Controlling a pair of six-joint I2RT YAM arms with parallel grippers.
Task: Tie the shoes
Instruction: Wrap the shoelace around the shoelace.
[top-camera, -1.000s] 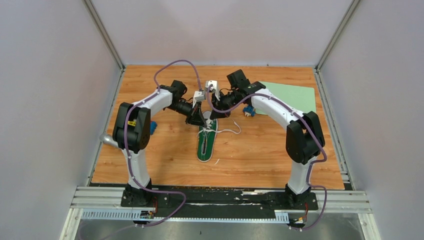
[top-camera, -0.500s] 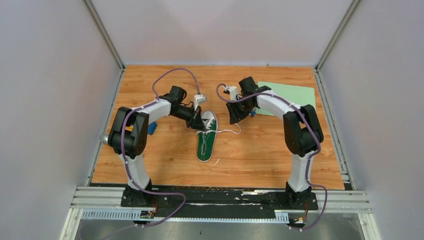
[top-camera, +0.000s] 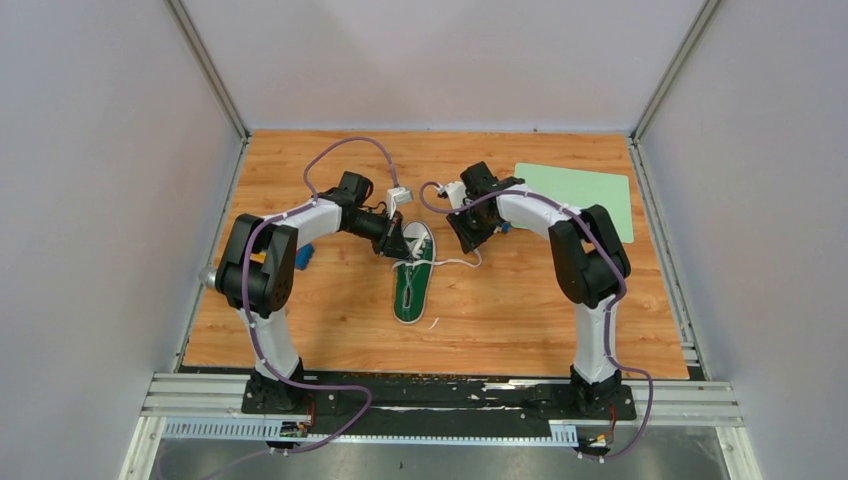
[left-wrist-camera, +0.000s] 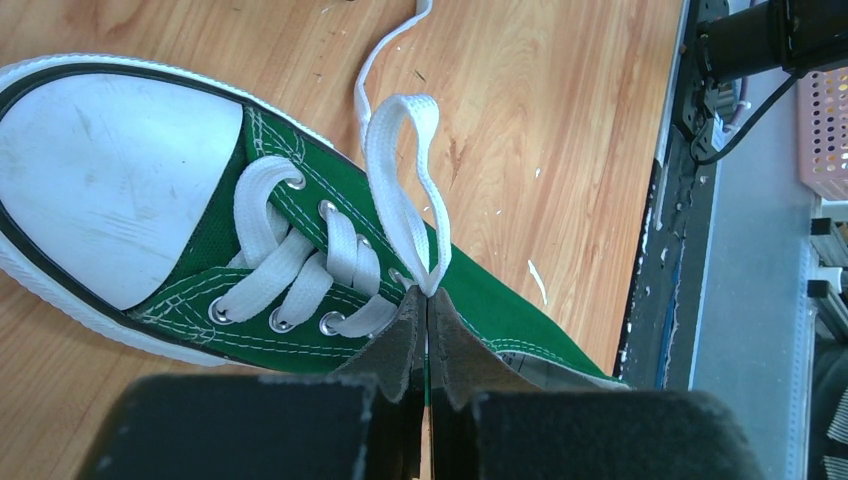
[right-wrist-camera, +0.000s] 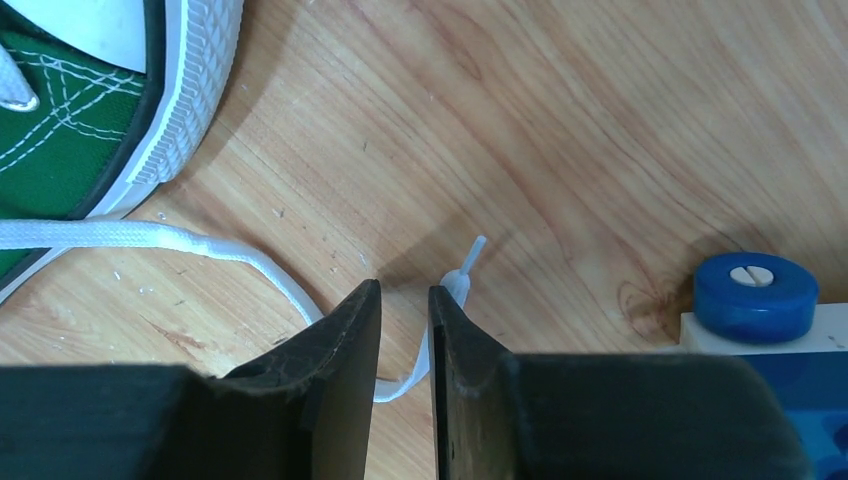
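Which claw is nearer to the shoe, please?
Left. The left claw is right over the shoe, shut on a lace loop. The right claw is off to the shoe's side, low over the table, open around the loose lace end.

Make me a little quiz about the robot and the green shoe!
1. True or false: the left gripper is pinching a loop of white lace.
2. What colour is the toe cap of the shoe? A red, B white, C black.
3. Fill in the gap: the shoe lies on a ____ table.

Key: 1 true; 2 B; 3 wooden.
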